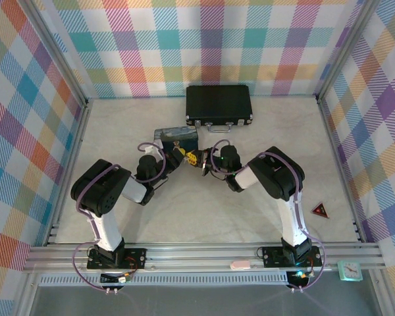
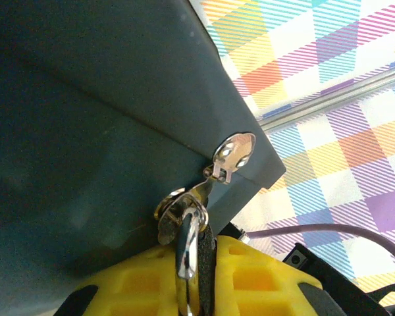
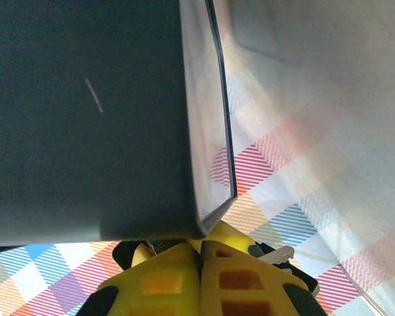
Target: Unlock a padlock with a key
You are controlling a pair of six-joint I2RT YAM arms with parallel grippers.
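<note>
Both arms meet mid-table, right at the near edge of the blue tin (image 1: 176,136), with the black briefcase (image 1: 218,105) lying further back and well out of play. On the left wrist camera, the left gripper (image 2: 201,260) has its yellow fingers clamped on the padlock (image 2: 185,245). The dark body is pinched between the pads and the silvery shackle rises out of them. The shackle meets a small ring on the tin's silver hasp (image 2: 234,153), so the lock hangs at the middle of the tin's front side, steadied by that arm.

Over on the right, the right gripper (image 3: 199,257) has its fingers pressed together with barely a seam between them, nose up against the tin's dark side. The key is the question. I can't pick it out with any confidence. It may be pinched flat between those closed pads, but the view is too tight to say.

My read is that we are at the insertion step: lock braced, second arm closing in, nothing turned yet. The next move calls for fine alignment. The right arm has to bring the key's tip square to the keyway at the bottom of the padlock body, while the left arm holds the lock rigid and turned so the slot faces the incoming hand. Any tilt and the tip will skate off.
</note>
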